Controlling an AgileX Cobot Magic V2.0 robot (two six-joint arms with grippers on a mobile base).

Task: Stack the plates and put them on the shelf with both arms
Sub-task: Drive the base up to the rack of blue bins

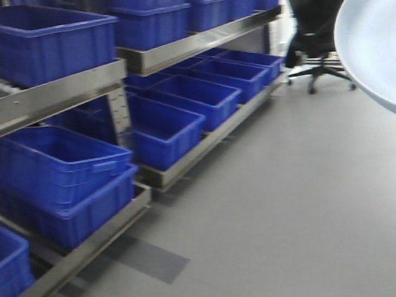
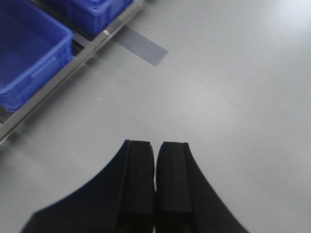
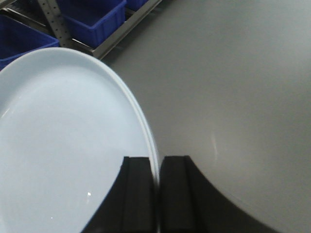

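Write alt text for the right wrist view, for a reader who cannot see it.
The right gripper is shut on the rim of a pale blue plate filling the frame's left. Grey floor lies beyond, with blue crates on a steel shelf at top left.

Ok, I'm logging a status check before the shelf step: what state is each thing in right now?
Plate: in the air, gripped at its rim.
Right pincer: shut on the plate.
Left pincer: shut, holding nothing.
Shelf: tiers loaded with blue crates.
Crates: open-topped; the ones seen into are empty.
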